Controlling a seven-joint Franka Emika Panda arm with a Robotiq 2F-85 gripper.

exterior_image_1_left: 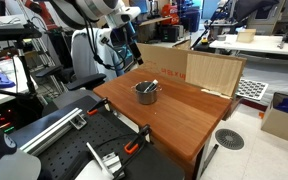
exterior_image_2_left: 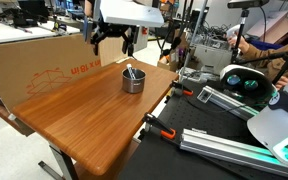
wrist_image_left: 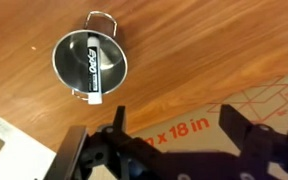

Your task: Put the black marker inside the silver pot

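Note:
The silver pot (wrist_image_left: 90, 60) stands on the wooden table (wrist_image_left: 184, 50); it also shows in both exterior views (exterior_image_1_left: 147, 93) (exterior_image_2_left: 133, 80). The black marker (wrist_image_left: 92, 65) lies inside the pot, its pale end toward the rim; in the exterior views it pokes up out of the pot (exterior_image_1_left: 151, 86) (exterior_image_2_left: 130, 71). My gripper (wrist_image_left: 174, 125) is open and empty. It (exterior_image_1_left: 124, 45) (exterior_image_2_left: 112, 35) hangs high above the table's back edge, up and away from the pot.
A large cardboard box (wrist_image_left: 194, 130) printed "x 18 in" stands along the table's back edge (exterior_image_1_left: 199, 68) (exterior_image_2_left: 39, 60). Clamps and rails lie by the table's front side (exterior_image_2_left: 199, 135). Desks, chairs and people sit in the background.

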